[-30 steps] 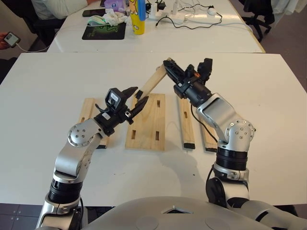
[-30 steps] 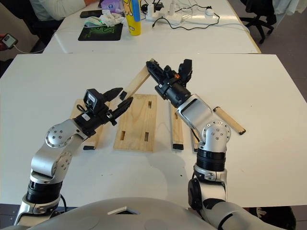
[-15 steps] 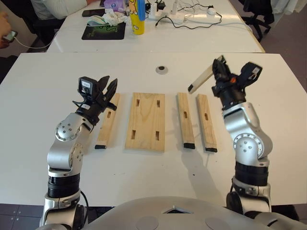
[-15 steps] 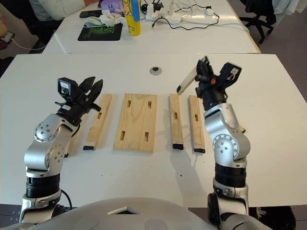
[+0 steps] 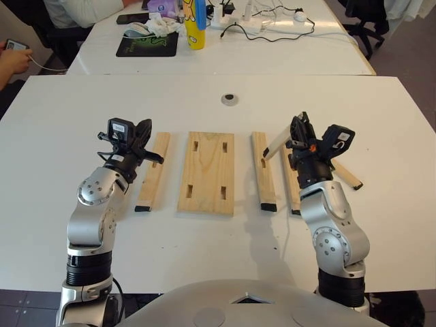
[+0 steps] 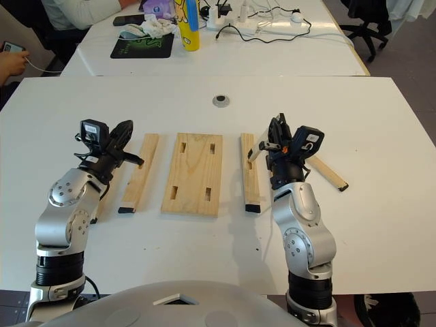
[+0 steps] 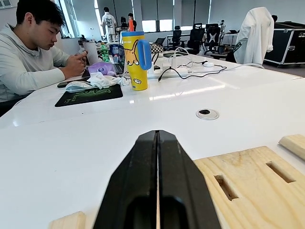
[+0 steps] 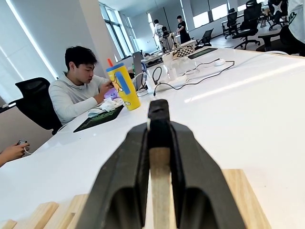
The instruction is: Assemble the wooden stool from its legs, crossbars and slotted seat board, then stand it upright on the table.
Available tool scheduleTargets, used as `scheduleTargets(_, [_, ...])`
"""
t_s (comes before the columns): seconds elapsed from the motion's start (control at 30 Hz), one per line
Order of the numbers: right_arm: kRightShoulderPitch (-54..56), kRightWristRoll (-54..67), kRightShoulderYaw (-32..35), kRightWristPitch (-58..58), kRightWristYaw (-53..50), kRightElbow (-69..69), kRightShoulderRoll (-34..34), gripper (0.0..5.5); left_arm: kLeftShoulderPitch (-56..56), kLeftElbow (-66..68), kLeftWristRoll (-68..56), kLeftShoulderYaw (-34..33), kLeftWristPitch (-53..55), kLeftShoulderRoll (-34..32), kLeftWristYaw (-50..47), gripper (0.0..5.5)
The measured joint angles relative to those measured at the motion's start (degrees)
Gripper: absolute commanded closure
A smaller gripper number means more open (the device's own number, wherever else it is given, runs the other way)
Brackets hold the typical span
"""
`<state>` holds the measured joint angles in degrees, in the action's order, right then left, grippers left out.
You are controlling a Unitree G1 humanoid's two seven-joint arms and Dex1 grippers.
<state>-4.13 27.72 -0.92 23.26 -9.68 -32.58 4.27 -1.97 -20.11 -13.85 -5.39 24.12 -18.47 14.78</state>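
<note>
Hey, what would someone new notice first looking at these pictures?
The right end effector, clamped on a wooden stick tilted over the two right slats. Next, the slotted board lying flat mid-table, with the shut left end effector by the left slat.

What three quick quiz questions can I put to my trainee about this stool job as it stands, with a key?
1. True or false: the right tool is shut on a wooden bar.
2. How many slots does the seat board show?
3. The left tool is: A) gripping the seat board; B) shut and empty, near the plank left of the seat board; C) holding a cup.
Key: 1 true; 2 four; 3 B.
</note>
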Motion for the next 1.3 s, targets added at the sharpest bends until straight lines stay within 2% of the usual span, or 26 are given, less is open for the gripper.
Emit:
scheduleTargets(0.23, [0.00,-3.98,-0.26,-2.48,1.55,5.58,-2.30,5.07,0.00,0.40,1.00,-0.33,0.65,0.10,-1.15,5.50])
scheduleTargets(0.7, [-1.50,-6.94,0.79,-3.31,3.55,6.47,-4.21,5.07,0.59,-0.02,1.03,-0.35,1.12,1.05,-2.36,5.50])
scheduleTargets(1.3, [-1.38,-13.36,0.38,-12.54,6.24,12.88,-6.19,5.07,0.53,-0.56,0.96,-0.54,1.35,1.22,-2.03,5.50])
